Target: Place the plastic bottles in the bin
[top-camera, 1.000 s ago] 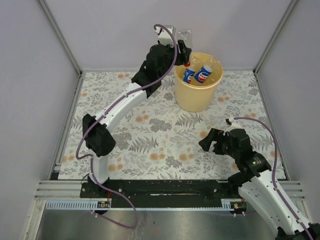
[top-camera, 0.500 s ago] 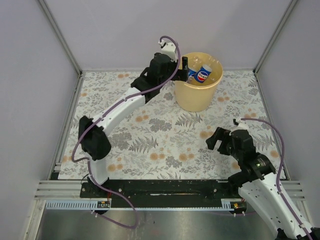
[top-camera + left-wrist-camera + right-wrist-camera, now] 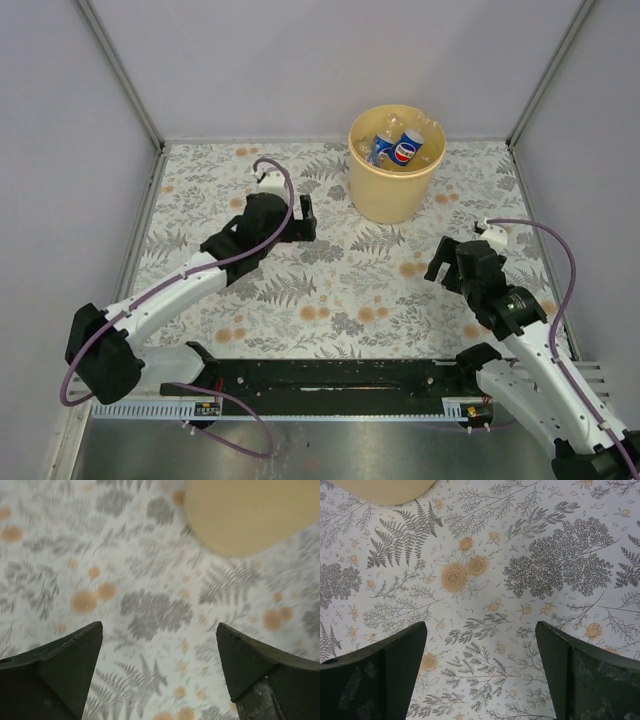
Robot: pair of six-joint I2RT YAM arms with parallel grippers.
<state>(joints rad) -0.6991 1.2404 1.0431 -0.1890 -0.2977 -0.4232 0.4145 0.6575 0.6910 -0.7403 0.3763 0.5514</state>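
The pale yellow-orange bin (image 3: 395, 190) stands at the back of the floral cloth. Inside it lie plastic bottles (image 3: 404, 148) with blue labels, plus clear ones. My left gripper (image 3: 305, 218) hovers over the cloth to the left of the bin, open and empty; in the left wrist view its fingers (image 3: 55, 667) are wide apart over blurred cloth, with the bin (image 3: 250, 515) ahead at the upper right. My right gripper (image 3: 442, 268) stands open and empty at the right, in front of the bin. Only the bin's edge (image 3: 380, 491) shows at the top left of the right wrist view.
The floral cloth (image 3: 330, 270) covers the table between grey side walls and metal posts. A black rail (image 3: 320, 375) with both arm bases runs along the near edge.
The left gripper opened above the bin and let a clear bottle drop in. The left arm then drew back and down to the cloth left of the bin. The right arm shifted slightly right.
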